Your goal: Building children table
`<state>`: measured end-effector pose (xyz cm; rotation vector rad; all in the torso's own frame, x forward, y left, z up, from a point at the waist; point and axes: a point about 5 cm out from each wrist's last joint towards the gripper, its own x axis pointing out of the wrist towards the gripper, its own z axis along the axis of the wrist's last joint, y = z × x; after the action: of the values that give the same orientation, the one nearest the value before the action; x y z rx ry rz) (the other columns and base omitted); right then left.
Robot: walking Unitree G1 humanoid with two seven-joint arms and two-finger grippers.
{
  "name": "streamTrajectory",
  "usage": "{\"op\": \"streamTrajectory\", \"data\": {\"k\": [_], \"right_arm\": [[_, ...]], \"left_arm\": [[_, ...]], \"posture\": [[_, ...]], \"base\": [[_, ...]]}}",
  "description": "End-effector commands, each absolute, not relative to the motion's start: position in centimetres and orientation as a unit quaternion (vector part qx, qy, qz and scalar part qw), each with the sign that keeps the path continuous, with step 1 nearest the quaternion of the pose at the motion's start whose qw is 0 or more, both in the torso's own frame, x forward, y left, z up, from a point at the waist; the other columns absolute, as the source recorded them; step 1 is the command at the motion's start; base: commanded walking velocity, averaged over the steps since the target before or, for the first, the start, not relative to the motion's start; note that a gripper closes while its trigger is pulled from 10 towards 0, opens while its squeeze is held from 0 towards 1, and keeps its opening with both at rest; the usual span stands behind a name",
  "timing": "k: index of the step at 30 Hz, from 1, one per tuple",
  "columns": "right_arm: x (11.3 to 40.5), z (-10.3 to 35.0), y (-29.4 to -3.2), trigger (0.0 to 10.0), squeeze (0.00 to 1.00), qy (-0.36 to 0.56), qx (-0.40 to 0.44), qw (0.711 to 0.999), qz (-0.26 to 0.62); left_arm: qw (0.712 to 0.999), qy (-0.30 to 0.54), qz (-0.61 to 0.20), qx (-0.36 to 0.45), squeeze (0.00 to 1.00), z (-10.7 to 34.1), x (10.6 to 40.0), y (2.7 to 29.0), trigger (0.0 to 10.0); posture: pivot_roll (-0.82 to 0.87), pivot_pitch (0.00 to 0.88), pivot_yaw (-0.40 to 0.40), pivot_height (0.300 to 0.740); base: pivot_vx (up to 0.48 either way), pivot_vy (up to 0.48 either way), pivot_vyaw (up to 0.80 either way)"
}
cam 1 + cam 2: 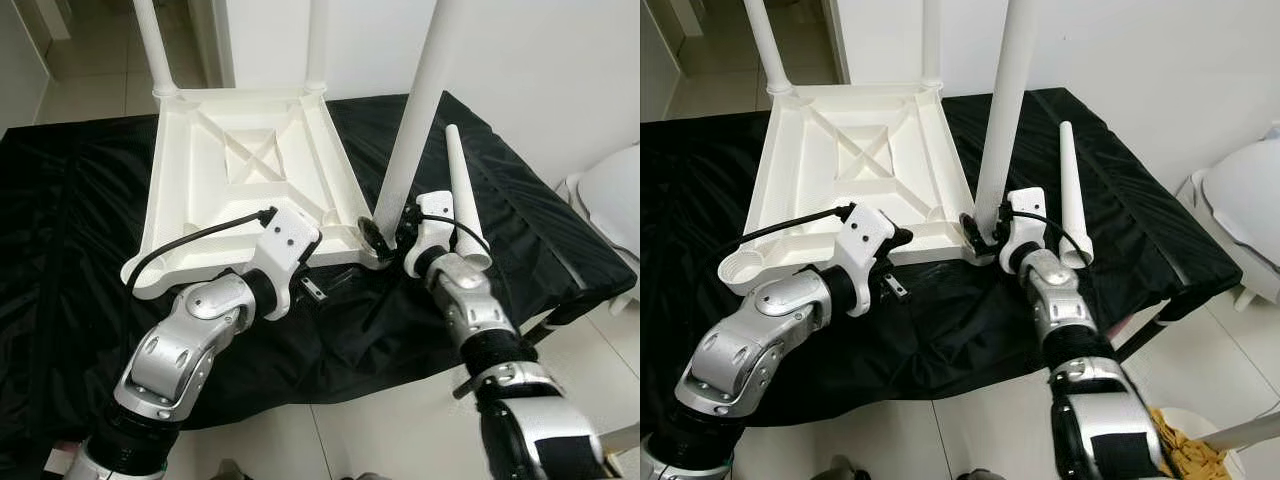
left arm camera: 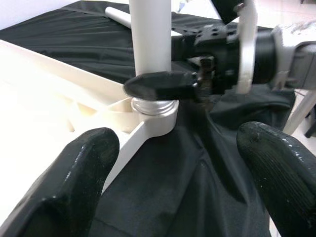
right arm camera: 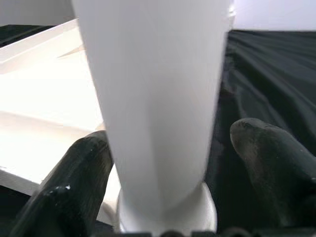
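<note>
An upturned white plastic tabletop (image 1: 240, 160) lies on a black-covered table (image 1: 60, 250). Two legs (image 1: 152, 45) stand in its far corners. A third white leg (image 1: 415, 110) stands upright in the near right corner socket (image 2: 153, 106). My right gripper (image 1: 385, 238) is open around the base of this leg (image 3: 158, 98): one finger (image 3: 84, 168) touches it, the other finger (image 3: 266, 158) stands a little off. My left gripper (image 2: 192, 163) is open at the tabletop's near edge, facing that socket, with nothing between its fingers. A loose tapered leg (image 1: 465, 195) lies on the cloth right of the right gripper.
The near left corner socket (image 1: 740, 268) holds no leg. A white plastic piece (image 1: 615, 200) stands off the table's right end. Tiled floor (image 1: 400, 430) lies in front of the table, and a wall runs behind it.
</note>
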<state>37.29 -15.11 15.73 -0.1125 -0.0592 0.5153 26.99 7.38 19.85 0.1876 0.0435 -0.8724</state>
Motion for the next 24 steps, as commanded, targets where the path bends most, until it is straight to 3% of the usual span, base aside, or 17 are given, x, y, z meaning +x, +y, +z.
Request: {"op": "streamTrajectory", "data": {"k": [1,8,9,10,11,12,24], "right_arm": [[37.5,15.7,-15.5,10.0,0.0,-0.02,-0.075,0.959,0.272],[37.8,15.4,-16.4,10.0,0.0,0.006,-0.094,0.951,0.295],[37.9,15.4,-16.6,9.0,0.0,0.011,-0.094,0.951,0.294],[37.9,15.3,-16.7,4.0,0.0,0.015,-0.095,0.951,0.295],[37.9,15.3,-16.7,4.0,0.0,0.015,-0.095,0.951,0.295],[37.9,15.3,-16.9,0.0,0.0,0.019,-0.092,0.949,0.301],[37.8,14.9,-17.2,0.0,0.0,0.017,-0.083,0.948,0.306]], "left_arm": [[0.905,0.022,-0.414,0.095,0.0,19.9,27.0,7.4,10.0],[0.907,0.017,-0.409,0.098,0.0,20.1,27.1,7.6,10.0],[0.908,0.017,-0.408,0.099,0.0,20.1,27.1,7.6,10.0],[0.908,0.016,-0.407,0.099,0.0,20.1,27.1,7.6,10.0],[0.908,0.016,-0.407,0.099,0.0,20.1,27.1,7.6,10.0],[0.909,0.016,-0.404,0.098,0.0,20.1,27.0,7.7,10.0],[0.91,0.017,-0.404,0.096,0.0,20.1,26.8,7.7,10.0]], "posture": [[0.0,0.029,-0.038,0.74],[0.01,0.018,-0.043,0.74],[0.01,0.015,-0.046,0.74],[0.02,0.014,-0.049,0.74],[0.02,0.014,-0.049,0.74],[0.02,0.013,-0.056,0.74],[0.02,0.017,-0.055,0.74]], "base": [[0.0,0.0,0.0],[0.0,0.0,0.0],[0.0,0.0,0.0],[0.0,0.0,0.0],[0.0,0.0,0.0],[0.0,0.0,0.0],[0.0,0.0,0.0]]}}
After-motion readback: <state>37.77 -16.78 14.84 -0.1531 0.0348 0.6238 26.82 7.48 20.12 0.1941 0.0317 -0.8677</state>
